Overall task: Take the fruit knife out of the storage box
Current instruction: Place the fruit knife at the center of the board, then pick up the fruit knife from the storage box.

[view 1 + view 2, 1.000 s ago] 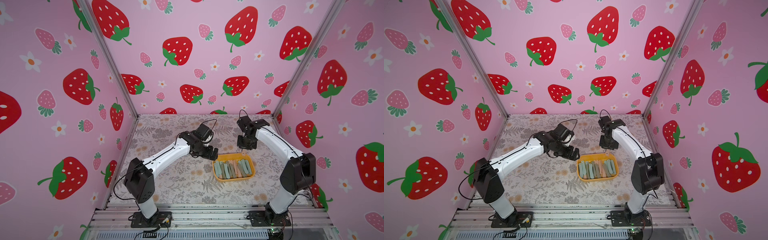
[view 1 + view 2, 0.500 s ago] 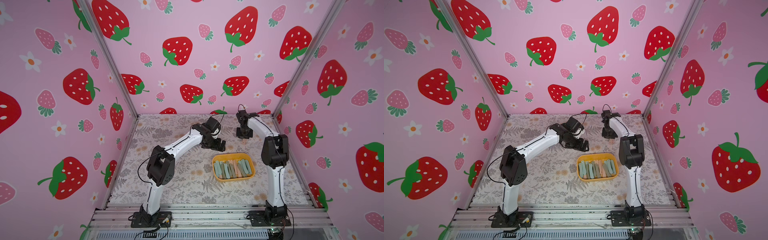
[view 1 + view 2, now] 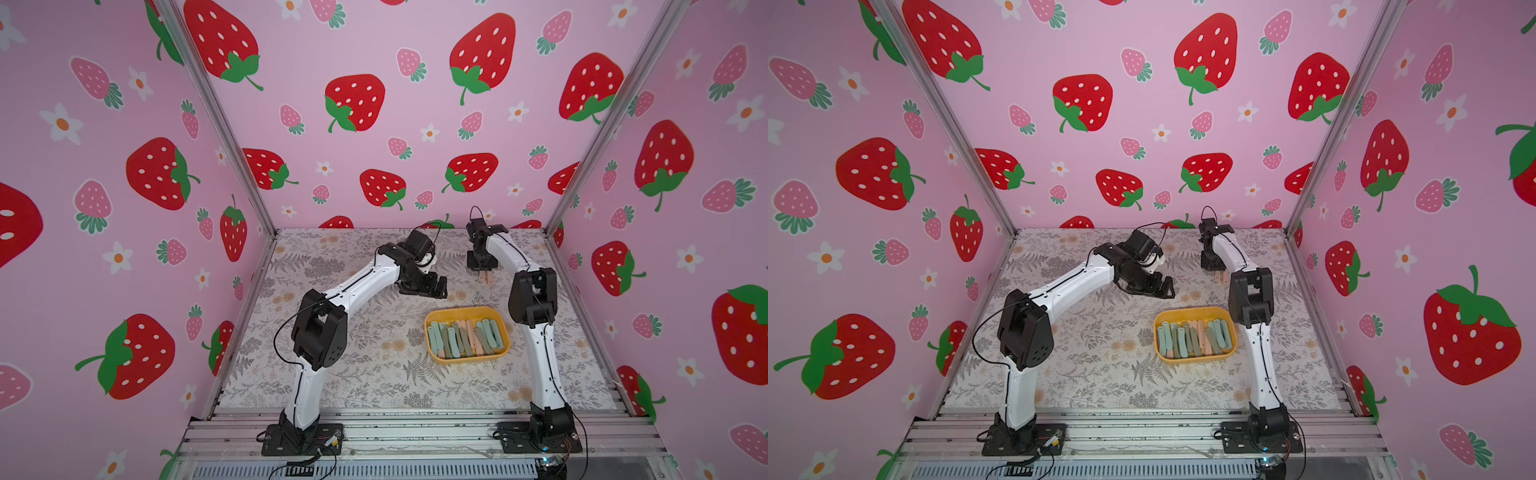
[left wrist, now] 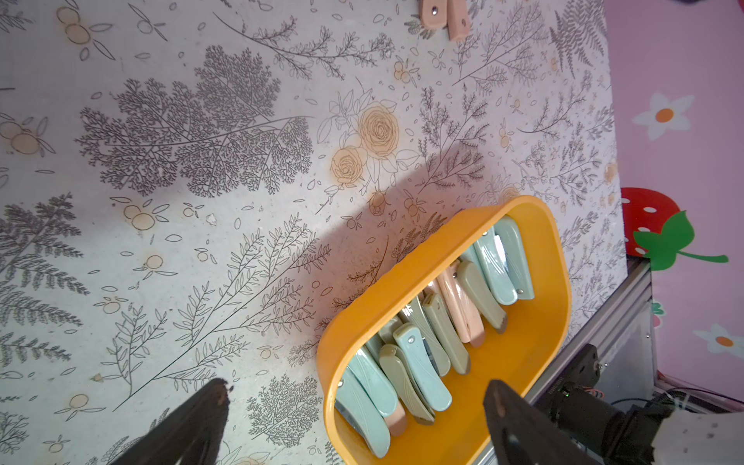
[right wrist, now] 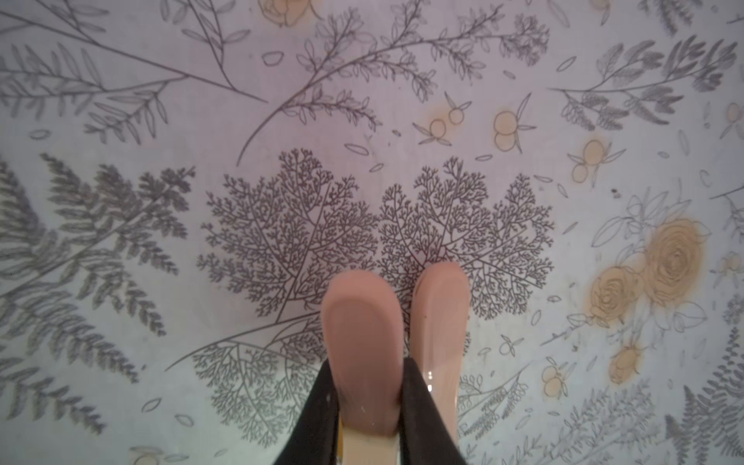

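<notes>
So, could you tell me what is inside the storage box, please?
The storage box holds folded fruit knives in teal, grey-green and pink, overlapping; those underneath are partly covered, so no exact count.

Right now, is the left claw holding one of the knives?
No, in the left wrist view the left claw stands wide open with nothing in it; the knives near it lie loose in the storage box.

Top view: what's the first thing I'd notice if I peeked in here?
Giant red strawberries cover the pink walls all around. On the flowery table sits a yellow-orange storage box full of folded green and pink knives, beside the right arm. Farther back, the right gripper pinches a pink knife.
</notes>
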Robot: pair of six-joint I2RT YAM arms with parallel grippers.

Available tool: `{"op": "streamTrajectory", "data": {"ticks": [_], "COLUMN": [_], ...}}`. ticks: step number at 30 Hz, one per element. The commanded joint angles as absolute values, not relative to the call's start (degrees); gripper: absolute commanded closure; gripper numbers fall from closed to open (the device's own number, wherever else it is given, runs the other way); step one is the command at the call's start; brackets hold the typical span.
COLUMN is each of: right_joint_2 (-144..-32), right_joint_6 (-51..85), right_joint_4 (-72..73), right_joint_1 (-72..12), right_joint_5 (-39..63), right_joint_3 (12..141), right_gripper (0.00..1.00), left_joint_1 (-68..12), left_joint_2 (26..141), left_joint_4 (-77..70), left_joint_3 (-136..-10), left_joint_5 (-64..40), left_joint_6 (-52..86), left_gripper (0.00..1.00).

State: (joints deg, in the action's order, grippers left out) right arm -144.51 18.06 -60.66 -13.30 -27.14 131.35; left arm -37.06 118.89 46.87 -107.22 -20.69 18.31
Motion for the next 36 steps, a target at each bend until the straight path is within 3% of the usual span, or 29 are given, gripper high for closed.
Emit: {"op": "streamTrajectory", "data": {"ticks": [1,8,12,24,36], "right_joint_2": [-145.8,-143.6,-141.4,-125.9,-101.5], "right_joint_6": [16.7,16.6,16.7,21.3,28.0], "right_joint_4": [-61.7,-61.6,-61.5,-65.1,-63.5], "right_joint_1": [-12.8,-12.7,-12.8,-15.5,-25.5], "right_joint_5": [-28.0,-28.6,-28.7,-28.6,-21.8], "right_joint_3": [132.4,130.1,128.7,116.9,87.1], "right_gripper": [0.83,0.65,0.61,0.62,0.66], "left_joint_1": [-37.1,-36.6,-36.3,-35.9,-35.9], "left_joint_2": [119.7,118.8,117.6,106.5,88.9], "left_joint_4": [46.7,46.1,46.1,45.6,45.2], "left_joint_3": [-105.8,-103.8,-102.4,-91.7,-74.9], "left_joint_5": [-22.7,-23.5,-23.3,-19.9,-16.4], "left_joint_6": [18.4,18.2,17.8,18.2,20.4], "left_gripper": [0.01,0.01,0.01,0.01,0.01]}}
